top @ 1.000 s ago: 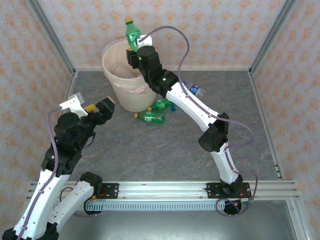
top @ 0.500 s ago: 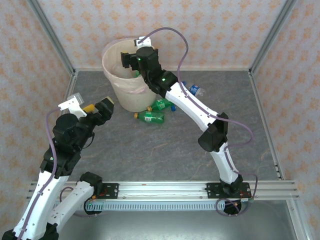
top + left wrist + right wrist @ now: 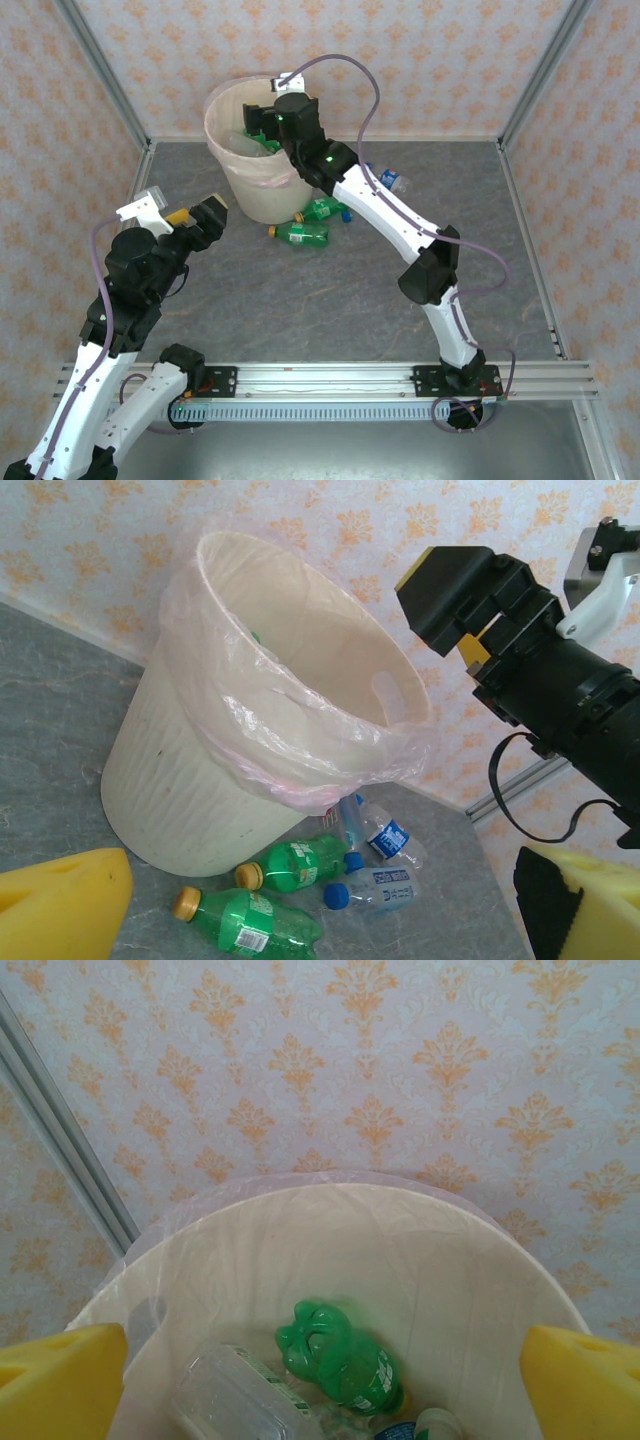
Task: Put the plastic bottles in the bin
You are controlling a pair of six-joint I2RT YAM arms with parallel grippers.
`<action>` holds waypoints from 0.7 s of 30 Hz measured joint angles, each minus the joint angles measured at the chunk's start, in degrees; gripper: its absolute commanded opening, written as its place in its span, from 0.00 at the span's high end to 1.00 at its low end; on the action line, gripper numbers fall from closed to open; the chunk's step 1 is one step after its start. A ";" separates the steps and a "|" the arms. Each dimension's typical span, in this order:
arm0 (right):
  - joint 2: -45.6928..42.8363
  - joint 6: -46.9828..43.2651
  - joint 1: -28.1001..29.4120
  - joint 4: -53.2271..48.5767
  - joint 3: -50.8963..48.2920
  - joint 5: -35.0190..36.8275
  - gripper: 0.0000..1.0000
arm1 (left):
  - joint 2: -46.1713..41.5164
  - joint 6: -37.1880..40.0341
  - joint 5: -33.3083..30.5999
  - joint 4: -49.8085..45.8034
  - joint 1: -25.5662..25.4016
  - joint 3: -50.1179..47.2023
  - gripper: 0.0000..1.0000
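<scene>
While left end effector and right end effector gape empty, binned bottles partly hidden.

You have one bin, standing toward the far left corner of the table. On the table at the foot of the bin you can count five bottles. Two are green: a green bottle with a yellow cap and another green bottle with a yellow cap. Three are clear: two clear bottles with blue caps and a clear bottle with a blue label.

Inside the bin, two more show well: one green bottle and one clear bottle. The caps beside them may belong to one or two more, too cut off to count.

Two arms: the left arm and the right arm.
</scene>
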 measured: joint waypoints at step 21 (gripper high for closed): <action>-33.40 2.25 -2.05 8.26 -42.58 2.71 0.00 | 5.70 3.04 6.12 0.04 -0.02 0.02 0.01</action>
